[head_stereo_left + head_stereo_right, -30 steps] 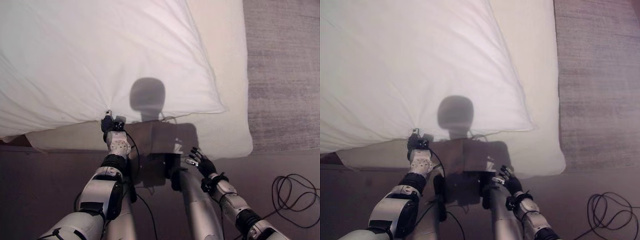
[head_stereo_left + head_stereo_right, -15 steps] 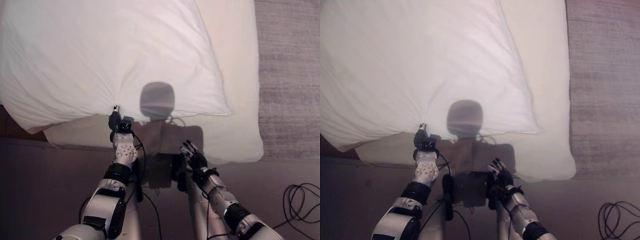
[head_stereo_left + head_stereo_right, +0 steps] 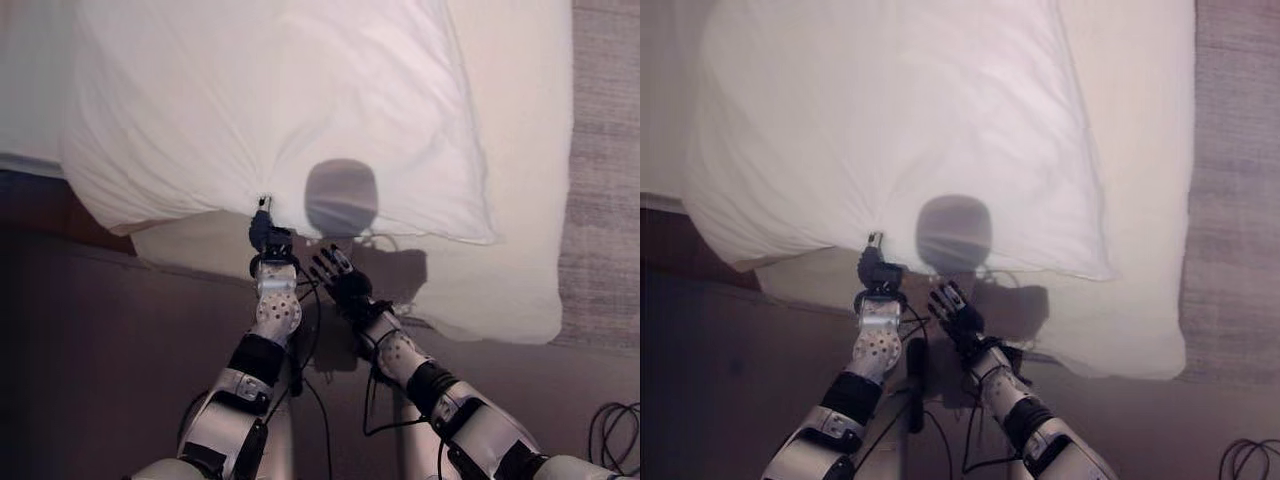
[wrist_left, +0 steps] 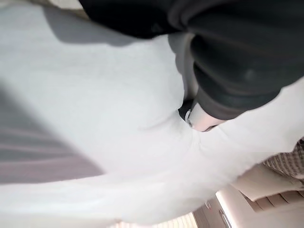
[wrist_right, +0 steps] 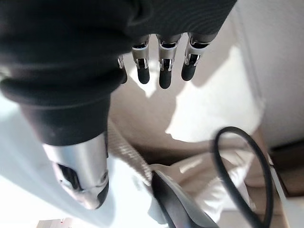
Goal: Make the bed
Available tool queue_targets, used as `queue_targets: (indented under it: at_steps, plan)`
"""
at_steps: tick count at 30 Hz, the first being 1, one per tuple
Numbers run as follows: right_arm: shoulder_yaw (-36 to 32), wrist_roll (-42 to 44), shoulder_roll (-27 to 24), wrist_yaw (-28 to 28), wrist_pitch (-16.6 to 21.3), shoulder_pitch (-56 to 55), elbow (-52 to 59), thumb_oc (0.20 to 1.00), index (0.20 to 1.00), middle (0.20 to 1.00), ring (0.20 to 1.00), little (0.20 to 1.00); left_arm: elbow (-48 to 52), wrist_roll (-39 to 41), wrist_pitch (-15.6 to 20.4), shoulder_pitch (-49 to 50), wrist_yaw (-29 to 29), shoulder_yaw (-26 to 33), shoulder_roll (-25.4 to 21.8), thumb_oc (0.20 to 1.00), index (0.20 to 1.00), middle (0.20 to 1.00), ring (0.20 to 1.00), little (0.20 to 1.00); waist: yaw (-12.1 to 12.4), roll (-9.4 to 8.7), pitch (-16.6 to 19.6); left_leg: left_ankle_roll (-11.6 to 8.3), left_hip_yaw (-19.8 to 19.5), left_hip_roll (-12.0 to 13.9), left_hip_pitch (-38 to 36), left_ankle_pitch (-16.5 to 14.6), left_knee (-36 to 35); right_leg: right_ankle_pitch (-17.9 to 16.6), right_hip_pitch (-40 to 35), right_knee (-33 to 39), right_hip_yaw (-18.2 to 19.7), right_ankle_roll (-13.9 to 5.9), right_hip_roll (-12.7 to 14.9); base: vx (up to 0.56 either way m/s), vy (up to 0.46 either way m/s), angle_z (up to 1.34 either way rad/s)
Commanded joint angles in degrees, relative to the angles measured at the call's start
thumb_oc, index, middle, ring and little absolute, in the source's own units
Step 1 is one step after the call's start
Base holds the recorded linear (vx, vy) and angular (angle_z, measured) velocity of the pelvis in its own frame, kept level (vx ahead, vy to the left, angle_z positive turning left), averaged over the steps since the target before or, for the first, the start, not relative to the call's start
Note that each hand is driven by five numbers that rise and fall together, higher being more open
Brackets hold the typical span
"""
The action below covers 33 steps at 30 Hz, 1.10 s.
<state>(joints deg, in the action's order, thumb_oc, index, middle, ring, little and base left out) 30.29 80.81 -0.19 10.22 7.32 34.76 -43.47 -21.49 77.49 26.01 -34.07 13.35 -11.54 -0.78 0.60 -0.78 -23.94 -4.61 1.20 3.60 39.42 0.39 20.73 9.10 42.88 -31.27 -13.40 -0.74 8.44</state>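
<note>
duvet cut off above, bed too

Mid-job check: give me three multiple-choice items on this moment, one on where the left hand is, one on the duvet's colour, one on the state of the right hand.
1. Where is the left hand?
A. at the near edge of the duvet
B. on the floor
C. on the far side of the bed

2. What colour is the duvet?
A. blue
B. white
C. striped red

3. How is the right hand?
A. clenched on the duvet
B. fingers straight, holding nothing
C. gripping a pillow

Answers:
1 A, the cloth puckers where the hand pinches its near edge.
2 B, it is plain white over the cream mattress.
3 B, the right wrist view shows its fingers extended and free of the cloth.
</note>
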Motion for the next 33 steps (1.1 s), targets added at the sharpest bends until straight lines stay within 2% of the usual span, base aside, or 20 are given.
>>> queue_targets:
  at_steps: [1,5,13,23,30,31,33]
  plan:
    - [1.38,6.43,3.57,3.24,-2.26,-0.02,4.94,1.0,1.0,1.0,1.0,1.0,8.56,-2.21,0.61,1.46,-2.81,-5.06,3.06,0.2,0.2,0.2,0.2,0.2,0.24,2.27,0.48,4.6,1.43,-3.93,2.35,-3.24,1.81,-7.33,-2.59,9.09,2.47,-3.34,-3.52,0.0,0.0,0.0]
    - [3.32,9.42,3.89,6.12,-4.89,-0.94,7.48,1.0,1.0,1.0,1.0,1.0,12.55,-1.23,0.37,2.4,-4.11,-7.13,3.23,0.2,0.2,0.2,0.2,0.2,0.38,2.34,0.4,4.79,1.22,-4.11,2.53,-3.18,1.79,-7.37,-2.2,8.82,2.48,-3.24,-3.45,0.0,0.0,0.0]
    - [4.02,10.96,3.69,6.94,-5.2,-1.3,9.81,1.0,1.0,1.0,1.0,1.0,17.95,-1.29,0.21,3.36,-4.9,-9.55,2.57,0.2,0.2,0.2,0.2,0.2,0.3,2.63,0.81,4.91,0.99,-4.27,2.81,-3.08,1.91,-7.24,-1.7,8.37,2.48,-3.23,-3.42,0.0,0.0,0.0]
    - [-1.69,12.7,1.02,7.99,3.03,-1.63,22.58,1.0,1.0,1.0,1.0,1.0,20.28,-3.74,2.14,6.24,-2.7,-7.74,0.81,0.2,0.2,0.2,0.2,0.2,-0.47,2.67,1.23,5.14,1.47,-4.01,3.07,-3.32,2.11,-7.05,-1.0,7.93,2.82,-3.4,-3.51,0.0,0.0,0.0]
    - [-6.35,13.92,-0.11,7.51,7.84,-4.08,29.27,1.0,1.0,1.0,1.0,1.0,20.62,-5.67,2.11,8.12,-1.92,-6.29,-0.06,0.2,0.2,0.2,0.2,0.2,-1.22,2.53,1.43,5.27,1.74,-3.88,3.4,-3.64,2.34,-6.99,-0.49,7.63,3.13,-3.55,-3.64,-0.01,0.0,0.0]
    - [-7.69,14.36,-0.3,7.65,8.96,-4.46,31.16,1.0,1.0,1.0,1.0,1.0,20.94,-6.38,2.38,8.33,-1.67,-5.48,-0.33,0.2,0.2,0.2,0.2,0.2,-1.45,2.42,1.32,5.65,2.2,-3.89,4.21,-2.35,2.31,-8.12,0.2,7.85,2.95,-3.08,-3.48,0.0,0.0,0.0]
    - [-8.15,14.62,-0.32,7.81,9.31,-4.99,32.05,1.0,1.0,1.0,1.0,1.0,21.1,-6.91,2.44,8.56,-1.53,-4.88,-0.57,0.2,0.2,0.2,0.2,0.2,-1.44,2.55,1.57,5.3,1.82,-3.87,3.46,-3.69,2.25,-6.95,-0.3,7.56,3.3,-3.58,-3.6,0.0,0.0,0.0]
